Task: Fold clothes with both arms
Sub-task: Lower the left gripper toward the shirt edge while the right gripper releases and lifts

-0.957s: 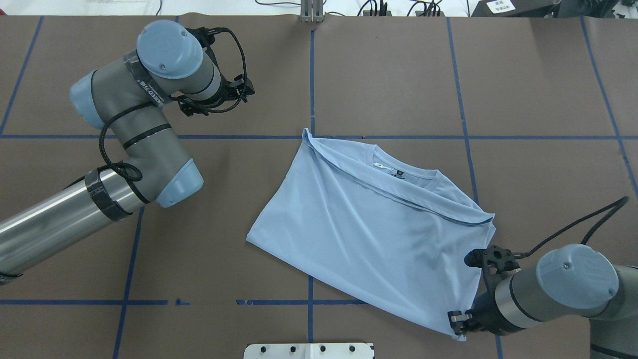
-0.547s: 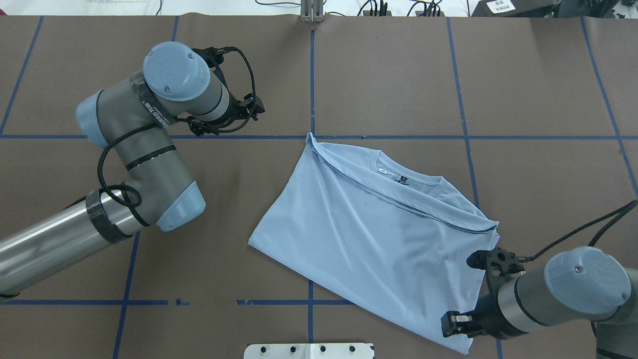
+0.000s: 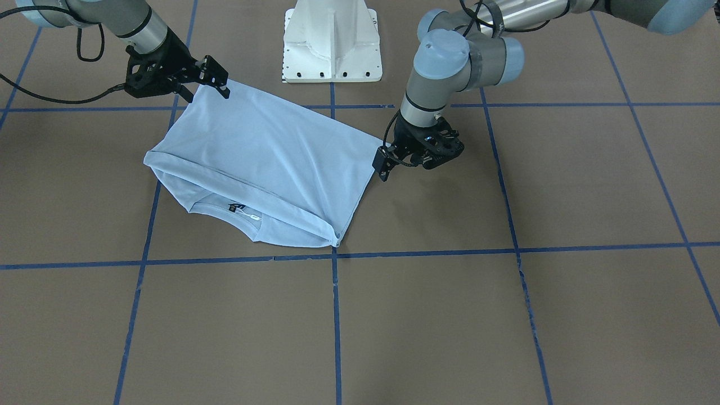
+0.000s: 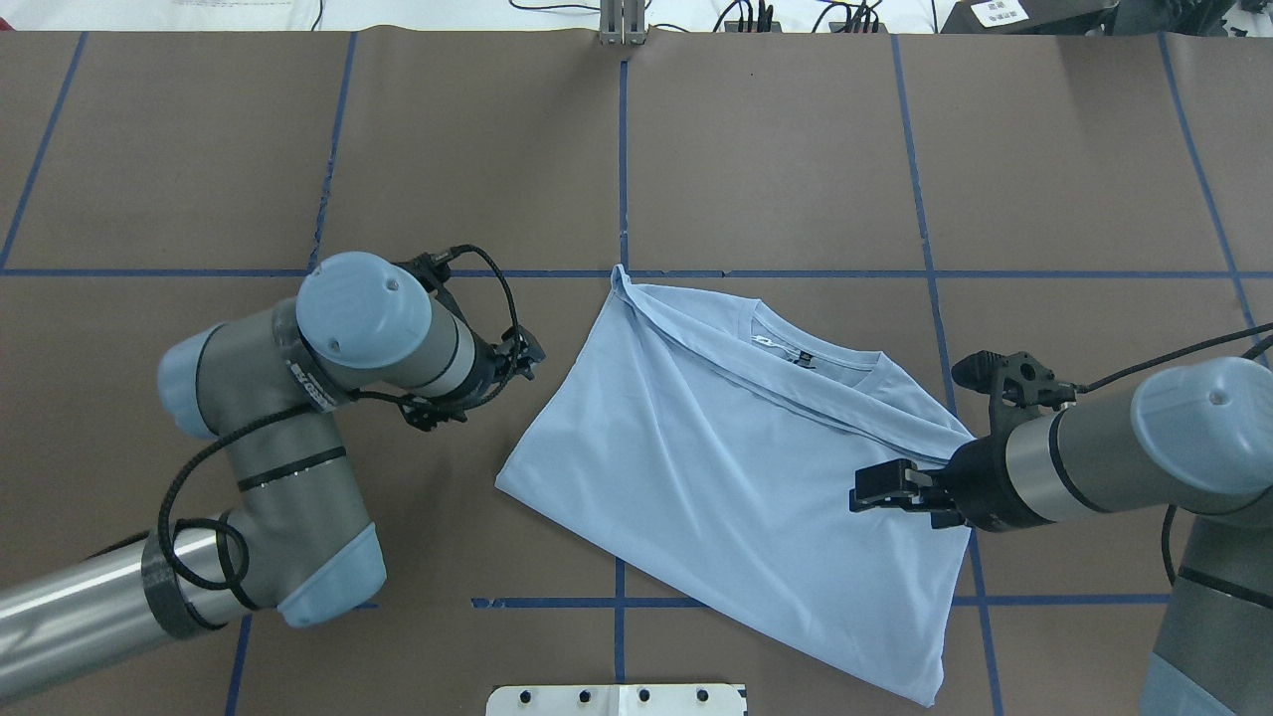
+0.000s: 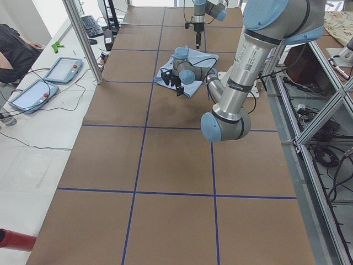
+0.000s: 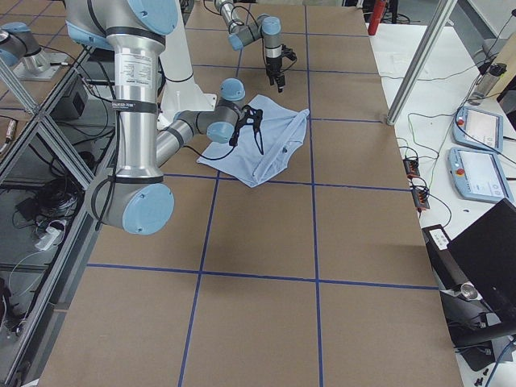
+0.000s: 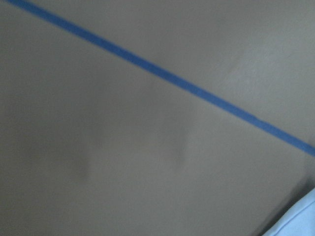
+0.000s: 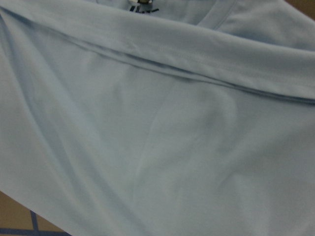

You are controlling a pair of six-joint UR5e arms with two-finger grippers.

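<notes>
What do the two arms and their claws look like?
The left arm and right arm are silver-grey tubes with rounded light blue joint caps. Black braided cables loop along each to the black, skeletal left claw and right claw. The left arm also carries black tape bands and a printed label.

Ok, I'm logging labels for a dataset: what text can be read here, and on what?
No text is readable.
Shirt label: too small.
Left-arm sticker: blurred.
Right-arm sticker: too small.
White sign: too small.
</notes>
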